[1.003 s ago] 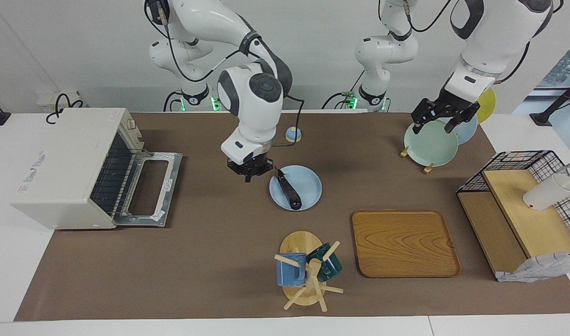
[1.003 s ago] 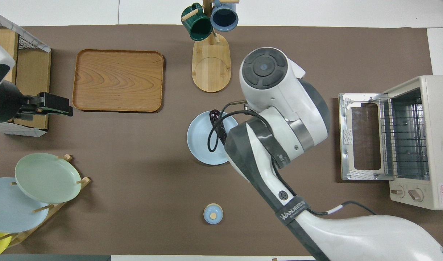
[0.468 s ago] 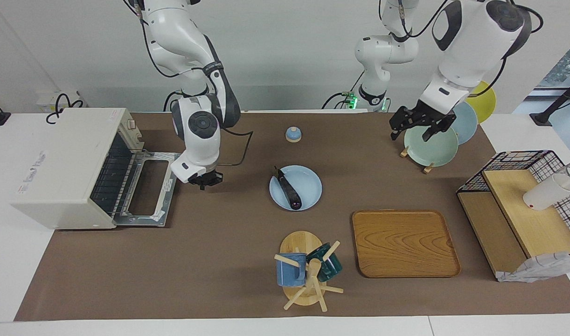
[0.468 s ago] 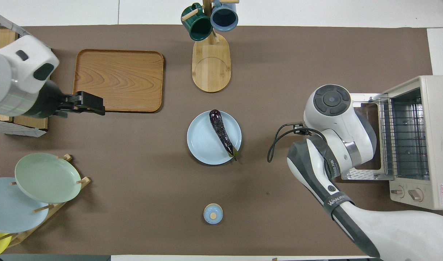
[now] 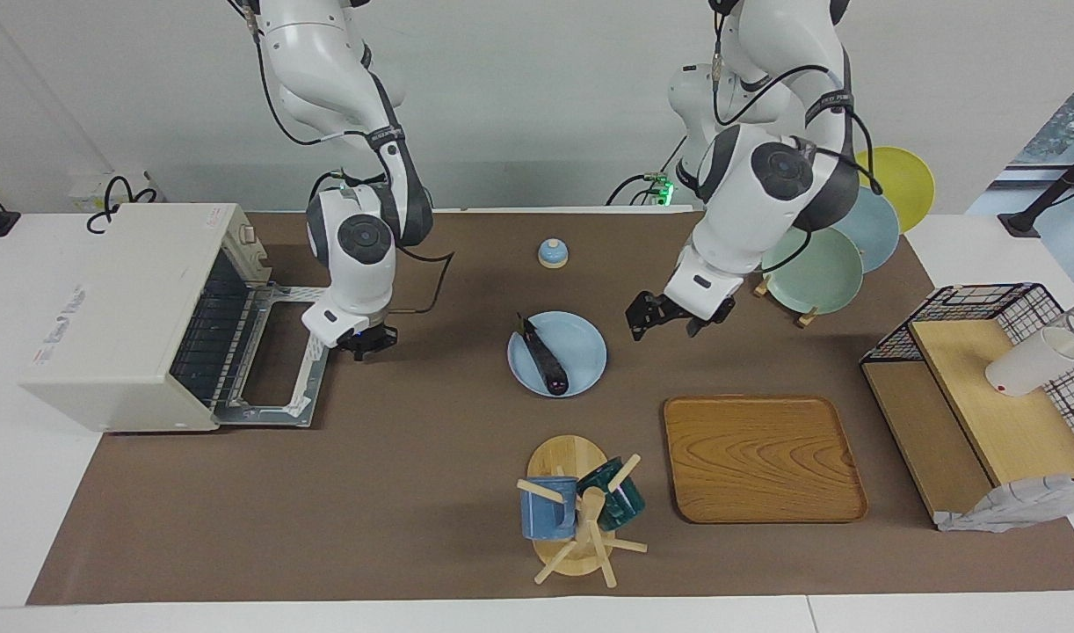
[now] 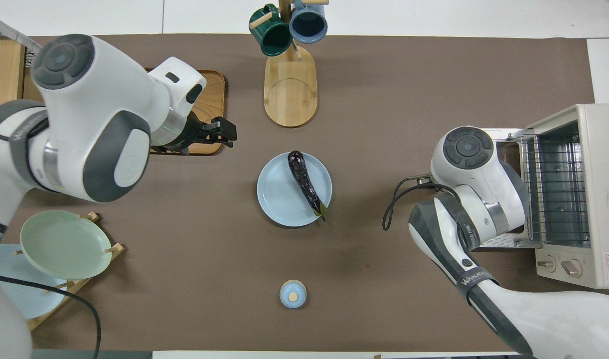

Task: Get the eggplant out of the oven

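I see the eggplant (image 5: pixel 544 358) lying on the blue plate (image 5: pixel 581 343) at mid-desk, well apart from the oven (image 5: pixel 115 316), whose door (image 5: pixel 278 356) hangs open with its rack empty. A second ago the right gripper (image 5: pixel 364 344) was at the plate beside the eggplant; it has since withdrawn to the door's edge, jaws closed and empty. Meanwhile the left gripper (image 5: pixel 664 321) has travelled from the wooden tray to hover near the plate, jaws open and empty. I judge the removal complete; closing the door may remain.
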`<state>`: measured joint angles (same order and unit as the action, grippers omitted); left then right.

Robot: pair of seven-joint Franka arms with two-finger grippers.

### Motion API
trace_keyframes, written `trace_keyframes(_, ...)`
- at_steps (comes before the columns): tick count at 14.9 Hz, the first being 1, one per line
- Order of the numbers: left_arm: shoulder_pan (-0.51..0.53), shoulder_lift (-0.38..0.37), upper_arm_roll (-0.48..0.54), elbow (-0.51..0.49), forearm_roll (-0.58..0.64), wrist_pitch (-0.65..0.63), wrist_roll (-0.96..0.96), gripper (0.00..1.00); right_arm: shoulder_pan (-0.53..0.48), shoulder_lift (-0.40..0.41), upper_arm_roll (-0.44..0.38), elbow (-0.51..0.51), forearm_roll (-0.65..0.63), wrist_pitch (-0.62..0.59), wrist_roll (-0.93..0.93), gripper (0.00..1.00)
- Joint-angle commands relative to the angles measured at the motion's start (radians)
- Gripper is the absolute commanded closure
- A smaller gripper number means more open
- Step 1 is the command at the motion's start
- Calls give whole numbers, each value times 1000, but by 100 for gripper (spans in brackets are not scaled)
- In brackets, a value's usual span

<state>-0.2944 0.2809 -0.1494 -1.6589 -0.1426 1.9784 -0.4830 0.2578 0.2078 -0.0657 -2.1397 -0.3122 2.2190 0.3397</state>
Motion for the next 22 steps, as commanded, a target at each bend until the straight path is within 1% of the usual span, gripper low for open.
trace_keyframes(1,-81,72,14,30,-8,88,-121,0,-42,-24,14,-51,-27,56,-30,100)
trace_keyframes(3,-145,133,20,34,-2,128,-192,0,-58,-21,14,-52,-27,57,-57,100)
trace_keyframes(4,-173,148,22,33,12,157,-221,0,-58,-19,14,-52,-30,57,-65,100)
trace_keyframes(5,-181,155,22,24,26,187,-244,0,-58,-18,14,-52,-45,56,-68,100)
trace_keyframes(7,-213,158,22,5,32,206,-275,0,-66,-18,14,-52,-74,56,-70,100)
trace_keyframes(9,-223,179,22,1,34,229,-299,0,-84,-18,14,-52,-90,56,-74,100)
trace_keyframes(13,-258,179,22,-53,35,267,-304,0,-89,-21,12,-42,-110,33,-93,100)
trace_keyframes(15,-259,179,22,-73,35,283,-304,0,-98,-37,6,-16,-128,-13,-148,100)
trace_keyframes(18,-261,179,22,-94,35,307,-301,1,-146,-53,9,87,-128,-137,-252,100)
trace_keyframes(20,-261,178,22,-107,37,313,-301,3,-170,-74,9,119,-127,-183,-301,100)
trace_keyframes(22,-264,176,22,-119,37,338,-305,5,-180,-111,7,126,-119,-219,-333,100)
